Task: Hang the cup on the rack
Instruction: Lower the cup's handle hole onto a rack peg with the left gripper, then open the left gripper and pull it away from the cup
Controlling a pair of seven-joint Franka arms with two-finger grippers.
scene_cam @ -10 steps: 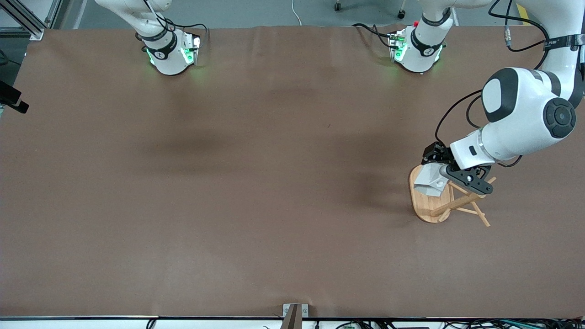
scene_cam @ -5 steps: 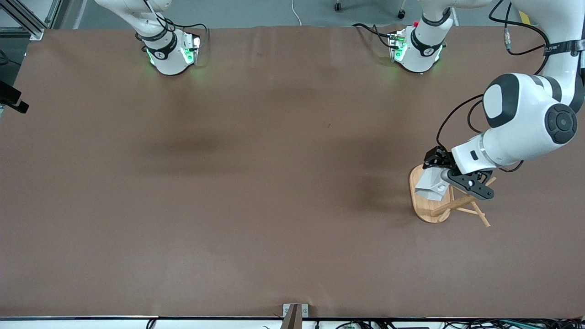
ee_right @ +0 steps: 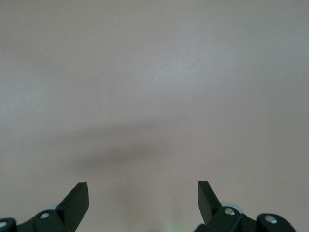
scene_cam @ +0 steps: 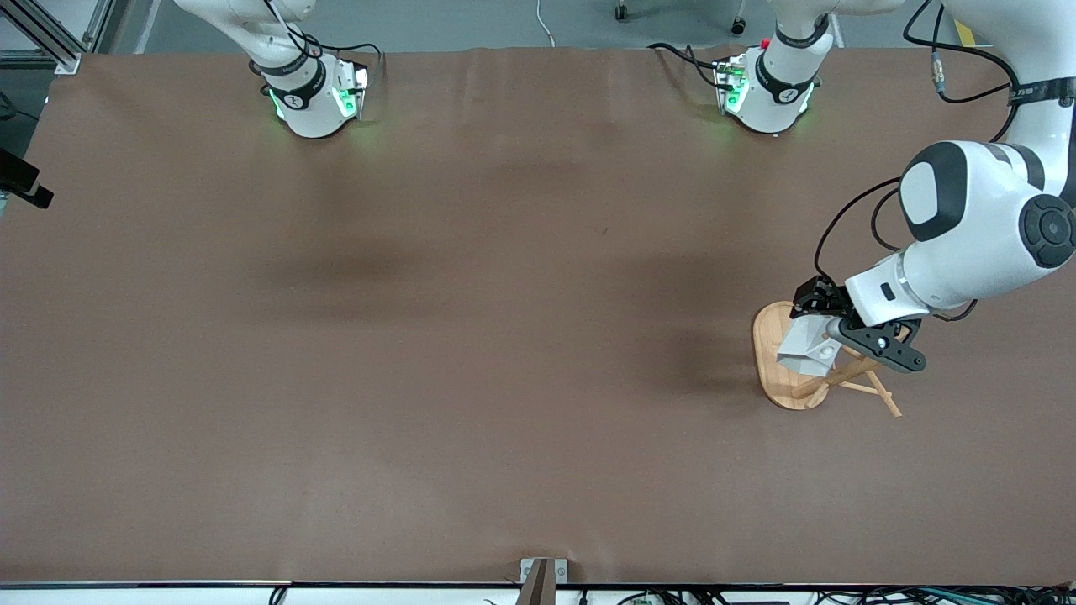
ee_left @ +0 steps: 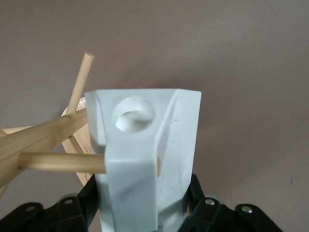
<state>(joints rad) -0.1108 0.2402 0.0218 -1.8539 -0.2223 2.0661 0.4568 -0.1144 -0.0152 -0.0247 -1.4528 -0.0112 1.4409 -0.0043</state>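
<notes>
The white faceted cup (scene_cam: 805, 351) is held in my left gripper (scene_cam: 828, 338), over the oval base of the bamboo rack (scene_cam: 769, 336) at the left arm's end of the table. In the left wrist view my left gripper (ee_left: 145, 205) is shut on the cup (ee_left: 178, 130), with one black finger (ee_left: 89, 200) on each side. The handle's round hole (ee_left: 133, 113) faces the camera. A thin peg (ee_left: 58, 162) runs from the rack's post (ee_left: 34, 140) in behind the handle. My right gripper (ee_right: 143, 193) is open and empty above bare table.
The rack's other pegs (scene_cam: 883, 395) stick out toward the front camera and the table's end. The brown table (scene_cam: 471, 336) stretches wide toward the right arm's end. A small metal bracket (scene_cam: 542, 571) sits at the table's near edge.
My left gripper has carried the cup a little toward the left arm's end of the table, in over the rack's post. The right arm has not moved.
</notes>
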